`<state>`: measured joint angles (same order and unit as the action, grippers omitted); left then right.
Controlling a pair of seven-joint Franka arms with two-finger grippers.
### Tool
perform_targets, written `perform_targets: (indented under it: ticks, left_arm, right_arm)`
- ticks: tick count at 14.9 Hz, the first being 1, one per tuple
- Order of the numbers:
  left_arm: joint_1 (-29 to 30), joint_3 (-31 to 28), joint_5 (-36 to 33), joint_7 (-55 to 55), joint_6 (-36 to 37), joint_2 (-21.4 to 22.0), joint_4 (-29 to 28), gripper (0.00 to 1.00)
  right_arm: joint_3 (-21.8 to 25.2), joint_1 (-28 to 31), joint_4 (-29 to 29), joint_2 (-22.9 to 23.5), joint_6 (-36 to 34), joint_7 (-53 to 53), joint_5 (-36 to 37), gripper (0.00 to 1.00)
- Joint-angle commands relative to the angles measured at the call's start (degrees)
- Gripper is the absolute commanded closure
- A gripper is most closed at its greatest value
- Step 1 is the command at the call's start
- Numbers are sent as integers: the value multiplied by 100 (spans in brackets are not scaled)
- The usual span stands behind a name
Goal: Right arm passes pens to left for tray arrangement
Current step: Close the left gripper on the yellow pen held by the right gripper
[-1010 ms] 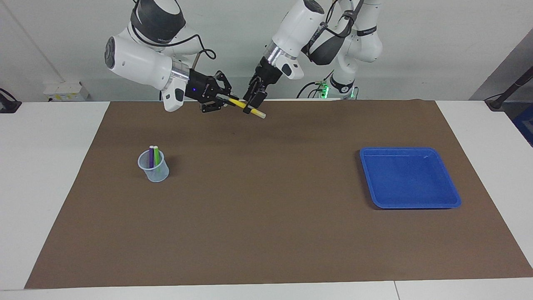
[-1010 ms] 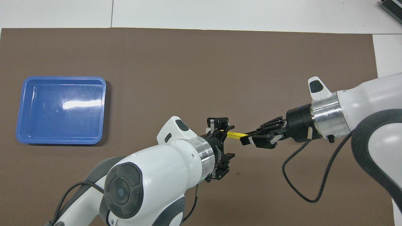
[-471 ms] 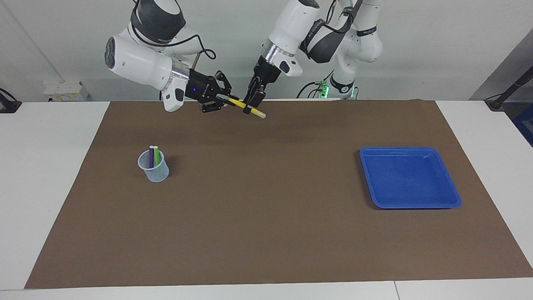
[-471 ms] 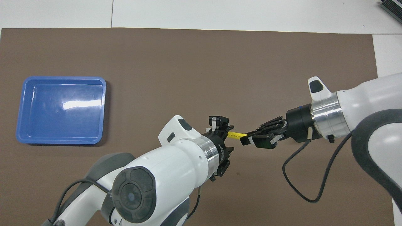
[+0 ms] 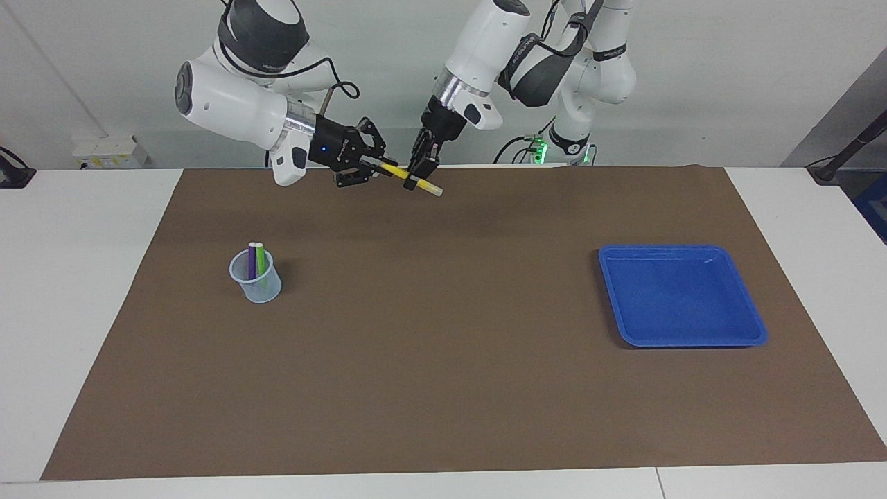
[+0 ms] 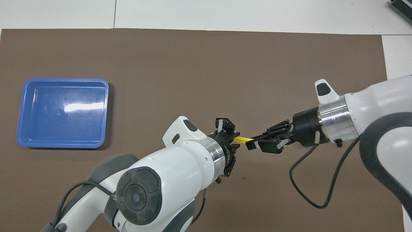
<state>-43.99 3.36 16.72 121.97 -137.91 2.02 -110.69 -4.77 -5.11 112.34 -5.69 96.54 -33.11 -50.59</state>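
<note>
Here the right pincer (image 5: 371, 168) pinches the yellow pen (image 5: 396, 172) in the air, above the brown mat (image 5: 443, 388) at the robots' edge of the desk (image 5: 76, 277). The left pincer (image 5: 420, 168) comes down onto the same pen near its pale cap end, its fingers on both sides of it; if they press it firmly, I cannot tell. The purple pen (image 5: 251, 259) and the green pen (image 5: 261, 260) stand in a clear cup (image 5: 256, 283) toward the right arm's end. The blue tray (image 5: 682, 294) lies toward the left arm's end.

White arms (image 5: 229, 104), black cabled end effectors.
</note>
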Motion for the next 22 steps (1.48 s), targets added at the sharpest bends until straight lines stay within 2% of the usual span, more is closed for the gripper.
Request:
perform_targets:
  ticks: [1, 11, 12, 13, 14, 21, 22]
  left_arm:
    - [-31, -46, -212, 125, 790, -184, 538, 68]
    - [-48, -46, -371, 177, 669, -237, 522, 71]
    - [-48, -46, -371, 178, 695, -237, 522, 81]
    - [-48, -46, -380, 178, 739, -237, 531, 95]
    - [-48, -46, -389, 169, 774, -237, 540, 100]
    - [-57, -46, -486, 160, 810, -237, 540, 100]
    - [-57, -46, -486, 160, 810, -237, 540, 100]
  right_arm:
    - [2, 36, 139, -125, 128, -170, -197, 100]
    - [-7, 36, 113, -108, 164, -152, -197, 100]
    - [-7, 36, 113, -108, 164, -161, -197, 100]
    - [-7, 36, 113, -108, 172, -161, -197, 100]
    - [-7, 36, 113, -108, 172, -161, -197, 100]
    - [-7, 27, 96, -99, 172, -91, -188, 100]
    - [-15, 27, 95, -99, 172, 49, -179, 91]
